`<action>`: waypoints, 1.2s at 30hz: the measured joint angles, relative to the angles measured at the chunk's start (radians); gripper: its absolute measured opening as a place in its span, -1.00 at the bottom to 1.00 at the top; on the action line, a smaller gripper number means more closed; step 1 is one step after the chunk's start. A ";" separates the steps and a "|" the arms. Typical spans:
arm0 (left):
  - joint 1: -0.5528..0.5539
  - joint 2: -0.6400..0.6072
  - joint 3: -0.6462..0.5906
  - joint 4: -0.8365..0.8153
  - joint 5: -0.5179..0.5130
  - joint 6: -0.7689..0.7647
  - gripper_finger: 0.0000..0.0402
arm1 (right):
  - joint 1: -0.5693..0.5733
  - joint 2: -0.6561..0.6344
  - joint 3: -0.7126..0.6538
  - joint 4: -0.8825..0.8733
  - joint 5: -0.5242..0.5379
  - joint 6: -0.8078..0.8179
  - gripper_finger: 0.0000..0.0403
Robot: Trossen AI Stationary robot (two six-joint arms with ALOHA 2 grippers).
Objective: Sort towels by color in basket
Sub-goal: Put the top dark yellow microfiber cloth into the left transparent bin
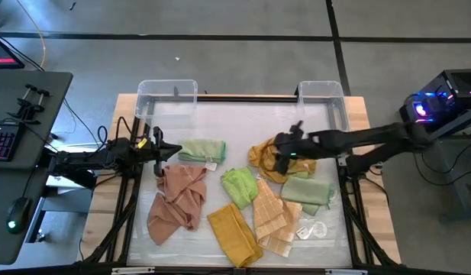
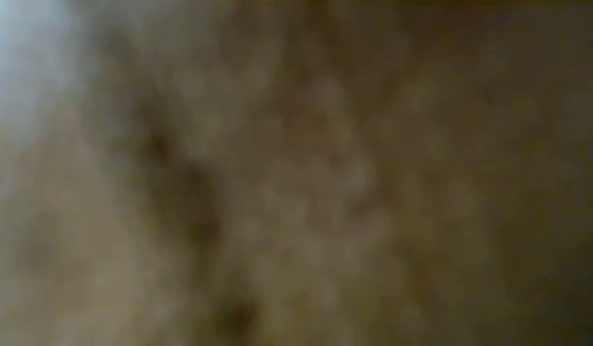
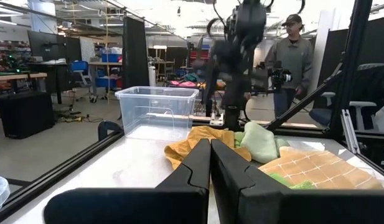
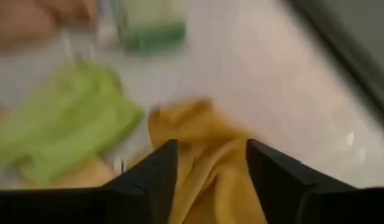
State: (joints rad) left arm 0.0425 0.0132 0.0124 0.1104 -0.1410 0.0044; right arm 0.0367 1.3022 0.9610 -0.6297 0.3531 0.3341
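**Mustard towel sitting under an open right claw**

Yellow cloth is showing between the spread fingers of the right gripper (image 4: 210, 165), which is hovering wide over the crumpled mustard towel (image 1: 267, 159) without holding it. Just beside that claw, a sage green towel (image 1: 306, 189) is lying, and a bright green towel (image 1: 240, 186) and a checked orange towel (image 1: 272, 216) are resting near it. A clear bin (image 1: 324, 99) is standing beyond it. The left gripper (image 1: 159, 147) is waiting with fingers pressed together, a pink towel (image 1: 177, 200) and a light green towel (image 1: 203, 150) lying just beside it.
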 joint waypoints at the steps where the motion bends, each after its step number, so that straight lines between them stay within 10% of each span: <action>1: 0.000 0.000 0.000 0.000 0.000 0.000 -1.00 | -0.013 0.041 0.009 -0.022 -0.026 0.016 0.07; 10: 0.000 0.000 0.000 0.053 0.000 0.036 -1.00 | -0.125 0.353 0.007 -0.062 -0.152 0.077 0.17; 18: -0.012 0.005 0.000 0.078 0.080 0.153 -1.00 | -0.131 0.483 0.012 0.025 -0.174 0.036 -0.53; 22: -0.044 0.034 0.000 0.113 0.078 0.319 -1.00 | -0.097 0.464 0.007 0.155 -0.110 -0.034 -0.92; 29: -0.092 0.161 0.001 0.267 0.079 0.635 -1.00 | -0.066 0.378 0.005 0.507 0.013 -0.132 -0.87; 36: -0.092 0.323 0.030 0.387 0.057 0.773 -0.85 | -0.169 0.404 0.007 1.023 -0.225 -0.274 -0.93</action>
State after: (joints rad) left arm -0.0498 0.3362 0.0426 0.4975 -0.0841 0.7771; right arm -0.1320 1.7064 0.9680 0.3936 0.1279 0.0599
